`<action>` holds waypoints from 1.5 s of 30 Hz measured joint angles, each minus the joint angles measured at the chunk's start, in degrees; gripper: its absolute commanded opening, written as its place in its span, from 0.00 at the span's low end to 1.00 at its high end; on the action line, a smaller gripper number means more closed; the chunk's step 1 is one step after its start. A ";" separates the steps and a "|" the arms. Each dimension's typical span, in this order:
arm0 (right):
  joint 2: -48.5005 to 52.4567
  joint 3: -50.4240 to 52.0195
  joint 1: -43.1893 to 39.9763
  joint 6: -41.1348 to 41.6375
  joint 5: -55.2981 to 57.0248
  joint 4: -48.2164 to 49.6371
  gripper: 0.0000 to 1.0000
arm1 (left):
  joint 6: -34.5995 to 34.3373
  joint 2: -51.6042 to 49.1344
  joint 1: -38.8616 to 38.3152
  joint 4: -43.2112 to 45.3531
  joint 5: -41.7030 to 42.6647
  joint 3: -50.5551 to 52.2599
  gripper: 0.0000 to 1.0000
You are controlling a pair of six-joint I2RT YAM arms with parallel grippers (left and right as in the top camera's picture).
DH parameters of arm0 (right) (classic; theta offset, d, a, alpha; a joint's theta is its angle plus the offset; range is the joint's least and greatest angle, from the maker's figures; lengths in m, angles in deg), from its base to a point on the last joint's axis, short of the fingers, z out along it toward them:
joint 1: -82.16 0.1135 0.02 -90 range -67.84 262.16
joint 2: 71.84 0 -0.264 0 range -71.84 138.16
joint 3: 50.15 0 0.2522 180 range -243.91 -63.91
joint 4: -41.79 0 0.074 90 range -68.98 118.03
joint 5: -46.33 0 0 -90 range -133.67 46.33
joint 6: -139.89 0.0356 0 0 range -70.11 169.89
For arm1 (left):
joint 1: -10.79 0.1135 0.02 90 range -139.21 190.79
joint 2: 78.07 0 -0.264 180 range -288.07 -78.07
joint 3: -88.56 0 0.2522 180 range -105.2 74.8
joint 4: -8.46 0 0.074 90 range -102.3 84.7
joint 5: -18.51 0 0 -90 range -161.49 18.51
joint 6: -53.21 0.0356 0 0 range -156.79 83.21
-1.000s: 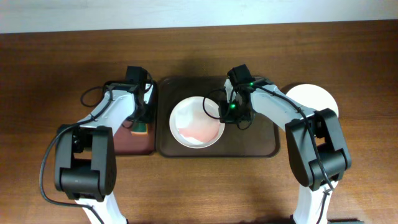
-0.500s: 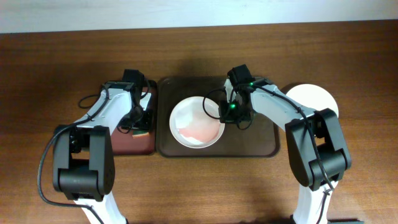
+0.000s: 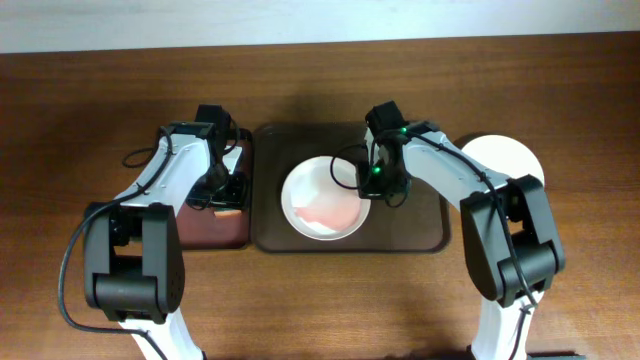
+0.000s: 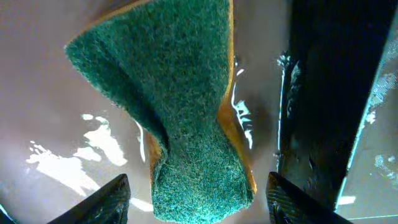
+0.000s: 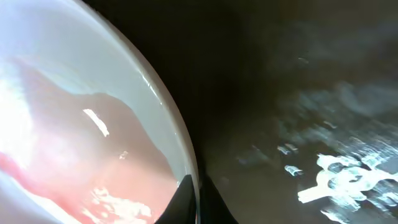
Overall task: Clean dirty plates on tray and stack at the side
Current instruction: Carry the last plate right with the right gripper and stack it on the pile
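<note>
Overhead: a red-smeared white dirty plate [image 3: 322, 200] lies on the dark tray [image 3: 420, 235], with the right gripper [image 3: 374, 182] at its right rim. The left gripper [image 3: 224, 192] hangs over the narrow tray [image 3: 200, 232]. Left wrist: the jaws stand spread on either side of a green sponge [image 4: 180, 106], not touching it. Right wrist: the jaws are pinched on the plate's rim.

The dirty plate [image 3: 322, 197] is white, with a pale red-pink smear across its lower half. The tray [image 3: 420, 225] under it is dark brown, with pale glossy glints. The second plate [image 3: 505, 158], at the right, is plain white. The sponge [image 4: 180, 118] has a deep green scouring face over an orange-yellow body. The small tray [image 3: 205, 230] is reddish-brown inside. The table [image 3: 330, 300] is brown wood with streaked grain.
</note>
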State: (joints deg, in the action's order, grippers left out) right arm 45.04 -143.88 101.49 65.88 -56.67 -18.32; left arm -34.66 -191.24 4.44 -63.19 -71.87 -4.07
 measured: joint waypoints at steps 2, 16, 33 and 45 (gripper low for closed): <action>-2.89 -1.62 0.02 -0.42 4.90 -1.84 0.04 | 0.00 0.00 0.00 0.44 0.98 0.24 0.61; -17.66 -2.10 9.73 -8.26 52.30 -4.74 0.04 | -0.02 0.61 0.00 2.80 1.68 2.95 0.54; -17.73 -2.12 14.14 -8.70 69.57 0.52 0.04 | -20.00 2.10 0.02 10.82 -5.07 1.81 0.62; -17.73 -2.12 14.16 -8.70 69.57 0.52 0.04 | -20.24 2.10 0.00 16.17 -5.05 3.65 0.60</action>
State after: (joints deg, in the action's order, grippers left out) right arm 27.31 -146.00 115.66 57.18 12.90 -17.80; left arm -54.90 -189.14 4.44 -47.01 -76.92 -0.42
